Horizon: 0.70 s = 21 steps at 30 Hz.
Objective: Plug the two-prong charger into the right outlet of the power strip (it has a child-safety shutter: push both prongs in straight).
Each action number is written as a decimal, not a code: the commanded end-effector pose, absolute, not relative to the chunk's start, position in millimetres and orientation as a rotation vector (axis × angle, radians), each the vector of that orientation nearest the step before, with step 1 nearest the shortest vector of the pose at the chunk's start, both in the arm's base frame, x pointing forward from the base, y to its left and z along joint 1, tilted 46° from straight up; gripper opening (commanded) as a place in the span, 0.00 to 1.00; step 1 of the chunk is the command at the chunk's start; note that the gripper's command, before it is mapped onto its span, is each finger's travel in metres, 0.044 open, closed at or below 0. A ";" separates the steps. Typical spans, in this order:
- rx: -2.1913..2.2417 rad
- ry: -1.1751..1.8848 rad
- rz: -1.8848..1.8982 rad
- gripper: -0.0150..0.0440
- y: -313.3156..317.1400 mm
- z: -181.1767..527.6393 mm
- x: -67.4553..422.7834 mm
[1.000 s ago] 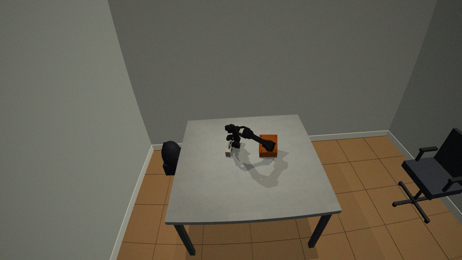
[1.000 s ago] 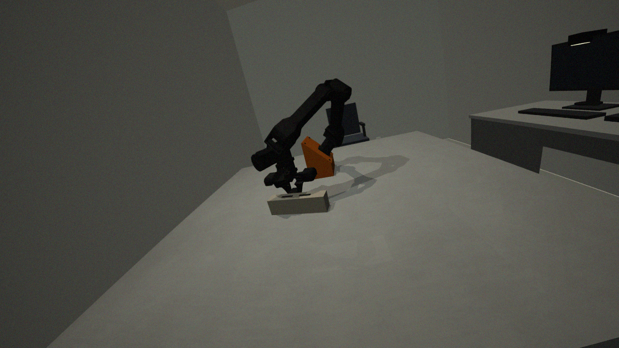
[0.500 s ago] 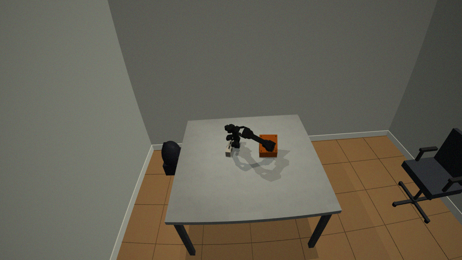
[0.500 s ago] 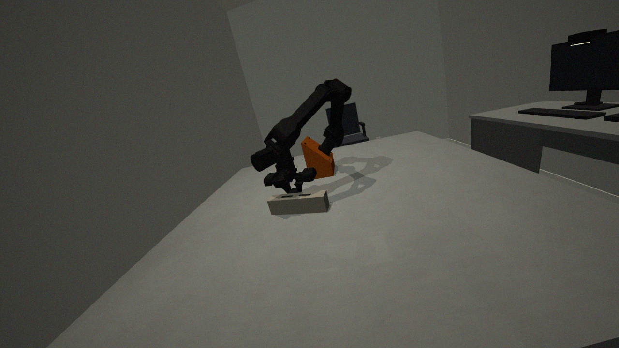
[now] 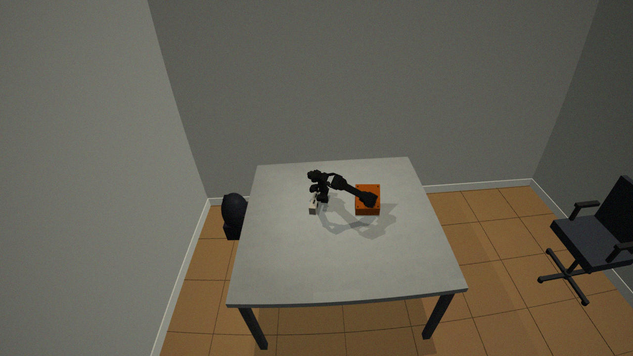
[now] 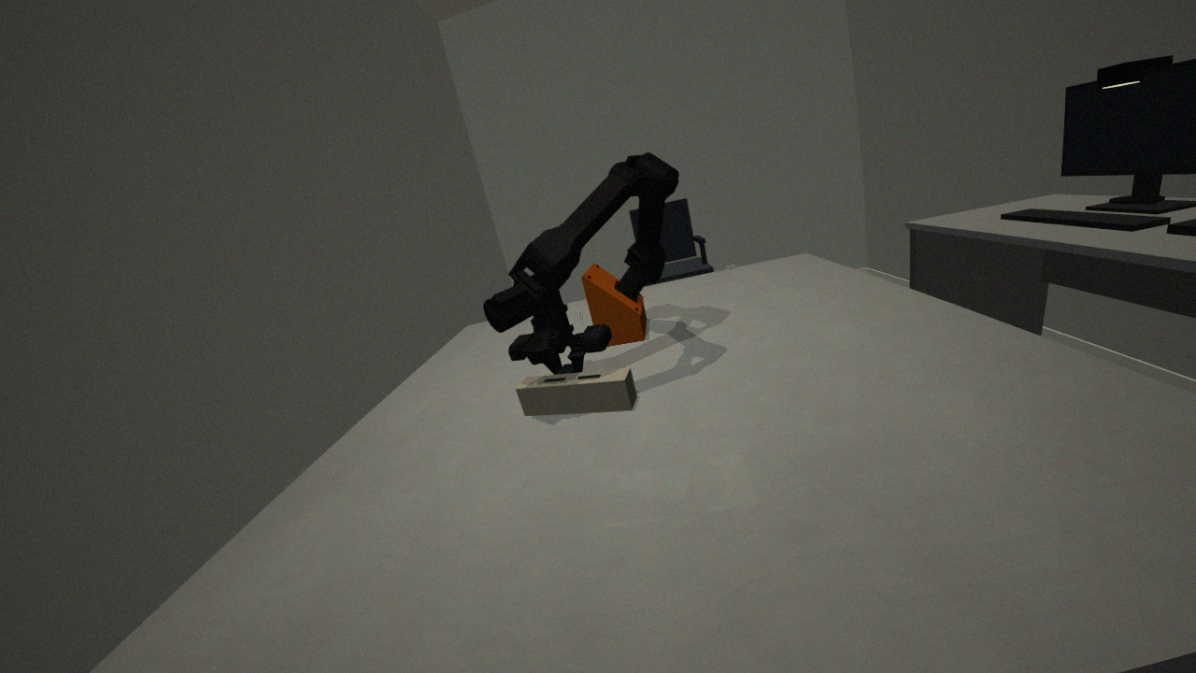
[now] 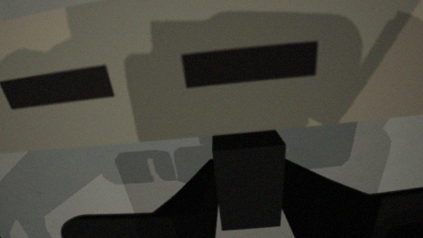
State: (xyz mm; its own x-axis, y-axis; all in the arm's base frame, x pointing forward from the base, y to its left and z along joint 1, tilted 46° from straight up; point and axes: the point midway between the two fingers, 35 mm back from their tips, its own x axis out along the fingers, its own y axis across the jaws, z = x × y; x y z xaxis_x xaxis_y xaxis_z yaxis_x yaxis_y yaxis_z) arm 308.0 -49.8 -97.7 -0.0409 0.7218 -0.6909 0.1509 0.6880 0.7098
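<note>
Grey matte table (image 6: 752, 468) bears boxy beige power strip (image 6: 575, 393).

A grey square table (image 5: 336, 261) carries two things. A beige rectangular power strip (image 6: 575, 393) and an orange arm base block (image 5: 368, 199) rest on it, well apart.

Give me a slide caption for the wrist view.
Tool gripping the black charger just short of the power strip's right outlet.
</note>
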 end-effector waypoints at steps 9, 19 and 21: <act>0.741 1.568 0.535 0.25 -50.6 -96.7 312.2; 0.740 1.568 0.535 0.25 -50.7 -96.9 313.8; 0.740 1.568 0.535 0.25 -50.7 -96.9 314.1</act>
